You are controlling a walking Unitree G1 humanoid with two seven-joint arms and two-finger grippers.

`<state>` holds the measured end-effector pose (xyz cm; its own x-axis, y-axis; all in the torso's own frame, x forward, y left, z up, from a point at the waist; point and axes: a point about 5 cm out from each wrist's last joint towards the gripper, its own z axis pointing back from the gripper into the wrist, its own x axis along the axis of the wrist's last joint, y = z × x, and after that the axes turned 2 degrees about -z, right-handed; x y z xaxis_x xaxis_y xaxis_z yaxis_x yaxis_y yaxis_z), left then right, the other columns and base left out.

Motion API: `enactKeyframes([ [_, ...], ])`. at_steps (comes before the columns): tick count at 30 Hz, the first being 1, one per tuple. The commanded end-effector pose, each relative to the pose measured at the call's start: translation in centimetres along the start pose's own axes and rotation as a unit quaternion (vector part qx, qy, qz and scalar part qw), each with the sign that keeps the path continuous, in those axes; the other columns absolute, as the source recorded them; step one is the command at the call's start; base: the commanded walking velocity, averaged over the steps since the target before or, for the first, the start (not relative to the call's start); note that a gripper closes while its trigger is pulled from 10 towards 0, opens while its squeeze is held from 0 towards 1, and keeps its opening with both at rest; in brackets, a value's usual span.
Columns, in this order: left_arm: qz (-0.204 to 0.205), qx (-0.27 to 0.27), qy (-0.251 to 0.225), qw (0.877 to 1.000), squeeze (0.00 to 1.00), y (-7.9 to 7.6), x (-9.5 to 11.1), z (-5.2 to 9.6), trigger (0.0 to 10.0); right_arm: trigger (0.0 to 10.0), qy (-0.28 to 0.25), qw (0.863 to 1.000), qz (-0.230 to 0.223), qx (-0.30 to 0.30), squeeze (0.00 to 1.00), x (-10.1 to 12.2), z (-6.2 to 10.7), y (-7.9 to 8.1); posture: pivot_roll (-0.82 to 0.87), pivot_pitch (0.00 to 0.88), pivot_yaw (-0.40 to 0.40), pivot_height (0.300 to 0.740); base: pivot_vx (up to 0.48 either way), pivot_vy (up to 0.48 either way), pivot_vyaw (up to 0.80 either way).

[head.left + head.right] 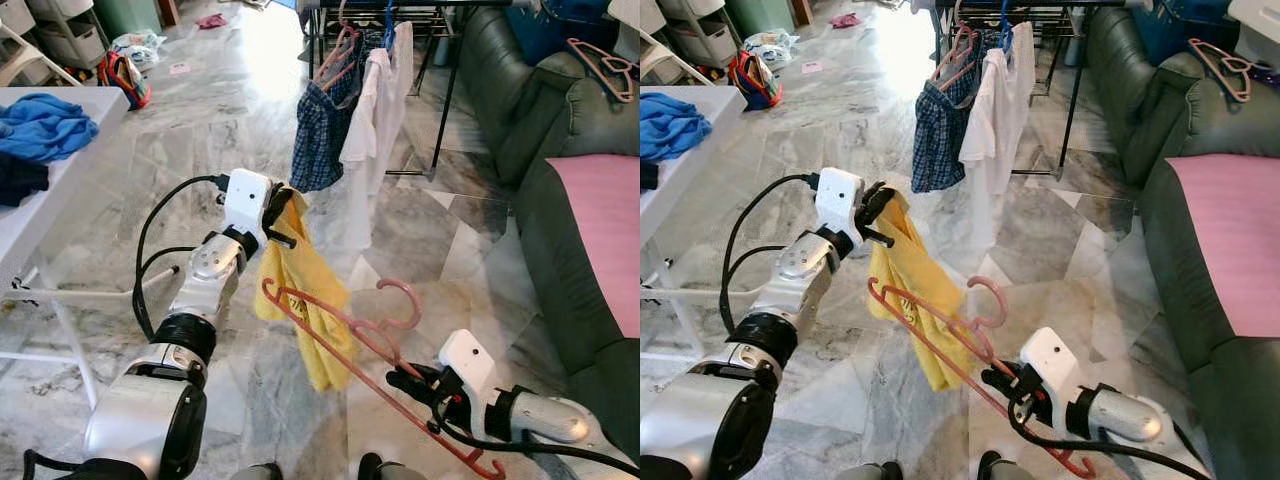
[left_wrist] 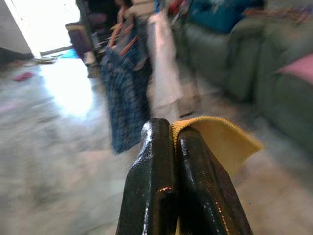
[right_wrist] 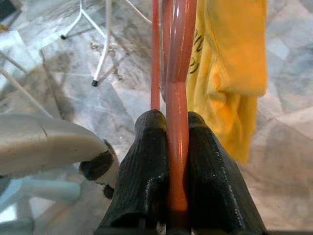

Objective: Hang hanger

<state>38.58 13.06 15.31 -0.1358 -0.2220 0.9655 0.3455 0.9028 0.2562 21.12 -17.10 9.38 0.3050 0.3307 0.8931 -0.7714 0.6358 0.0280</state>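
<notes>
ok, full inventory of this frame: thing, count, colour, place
hanger: 1, pink-red, held low in front of the robot, partly in front of the yellow garment
yellow garment: 1, yellow, hanging from the left gripper
rack: 1, dark, ahead on the floor
checked shirt: 1, blue, hanging on the rack
white garment: 1, white, hanging beside the checked shirt
sofa: 1, dark green, on the right
spare hanger: 1, pink, on the sofa back
pink cloth: 1, pink, on the sofa seat
table: 1, white, on the left
blue cloth: 1, blue, on the table
bag: 1, red and dark, floor far left
left gripper: shut on the yellow garment
right gripper: shut on the hanger
</notes>
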Motion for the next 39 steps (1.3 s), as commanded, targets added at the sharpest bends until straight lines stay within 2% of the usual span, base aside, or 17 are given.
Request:
enactKeyframes([
  [1, -0.042, 0.019, -0.015, 0.999, 0.00, 1.0, 1.1, -0.3, 4.5, 10.0, -0.009, 0.999, 0.026, -0.019, 0.00, 0.7, 0.4, -0.6, -0.12, 0.176, 0.048, 0.740, 0.000, 0.000, 0.00],
  [4, -0.077, 0.042, 0.001, 0.996, 0.00, 1.7, 0.8, -0.1, 4.3, 10.0, -0.026, 0.999, 0.044, 0.000, 0.00, 0.9, 1.0, -0.4, -0.12, 0.177, 0.050, 0.740, 0.000, 0.000, 0.00],
  [6, -0.109, 0.057, 0.008, 0.992, 0.00, 2.1, 0.7, 0.0, 3.7, 10.0, -0.027, 0.999, 0.040, 0.002, 0.00, 0.9, 1.2, -0.3, -0.12, 0.178, 0.051, 0.740, 0.000, 0.000, 0.00],
  [9, -0.114, 0.065, 0.014, 0.991, 0.00, 2.5, 0.5, 0.2, 4.0, 10.0, -0.020, 0.999, 0.044, 0.009, 0.00, 0.7, 1.4, -0.1, -0.12, 0.179, 0.053, 0.740, 0.000, 0.000, 0.00],
  [11, -0.119, 0.052, 0.013, 0.991, 0.00, 2.4, 0.5, 0.2, 4.0, 10.0, -0.015, 0.999, 0.050, 0.002, 0.00, 0.6, 1.4, -0.3, -0.12, 0.180, 0.053, 0.740, 0.000, 0.000, 0.00],
  [12, -0.141, 0.025, 0.005, 0.990, 0.00, 2.0, 0.5, 0.3, 3.5, 10.0, -0.008, 0.998, 0.058, -0.006, 0.00, 0.4, 1.4, -0.5, -0.12, 0.180, 0.054, 0.740, 0.000, 0.000, 0.00],
  [16, -0.177, -0.008, 0.006, 0.984, 0.00, 1.6, 0.1, 0.5, 2.9, 10.0, -0.018, 0.997, 0.072, -0.022, 0.00, 0.8, 1.4, -1.1, -0.12, 0.181, 0.057, 0.740, 0.000, 0.000, 0.00],
  [20, -0.206, -0.024, 0.012, 0.978, 0.00, 1.5, -0.4, 0.8, 3.0, 10.0, -0.026, 0.994, 0.094, -0.045, 0.00, 1.3, 1.3, -1.9, -0.11, 0.182, 0.055, 0.740, 0.000, 0.000, 0.00],
  [22, -0.204, -0.034, 0.012, 0.978, 0.00, 1.3, -0.5, 0.9, 2.8, 10.0, -0.021, 0.992, 0.108, -0.057, 0.00, 1.2, 1.1, -2.2, -0.11, 0.182, 0.055, 0.740, 0.000, 0.000, 0.00],
  [29, -0.205, -0.070, -0.008, 0.976, 0.00, 0.5, -0.3, 1.0, 2.7, 10.0, -0.022, 0.991, 0.115, -0.072, 0.00, 0.9, 0.1, -2.5, -0.11, 0.184, 0.056, 0.740, 0.000, 0.000, 0.00],
  [30, -0.202, -0.076, -0.014, 0.976, 0.00, 0.4, -0.2, 1.0, 3.4, 10.0, -0.028, 0.991, 0.112, -0.072, 0.00, 0.9, -0.3, -2.4, -0.10, 0.183, 0.057, 0.740, 0.000, 0.000, 0.00],
  [31, -0.201, -0.080, -0.018, 0.976, 0.00, 0.2, -0.1, 1.0, 3.4, 10.0, -0.033, 0.991, 0.109, -0.074, 0.00, 0.9, -0.6, -2.3, -0.10, 0.183, 0.057, 0.740, 0.000, 0.000, 0.00],
  [32, -0.200, -0.082, -0.019, 0.976, 0.00, 0.1, -0.1, 1.0, 4.0, 10.0, -0.035, 0.991, 0.108, -0.073, 0.00, 0.9, -0.7, -2.3, -0.10, 0.183, 0.057, 0.740, 0.000, 0.000, 0.00],
  [39, -0.191, -0.107, -0.032, 0.975, 0.00, -0.6, 0.1, 1.1, 3.8, 10.0, -0.036, 0.992, 0.100, -0.066, 0.00, 0.5, -1.4, -2.0, -0.09, 0.183, 0.057, 0.740, 0.000, 0.000, 0.00],
])
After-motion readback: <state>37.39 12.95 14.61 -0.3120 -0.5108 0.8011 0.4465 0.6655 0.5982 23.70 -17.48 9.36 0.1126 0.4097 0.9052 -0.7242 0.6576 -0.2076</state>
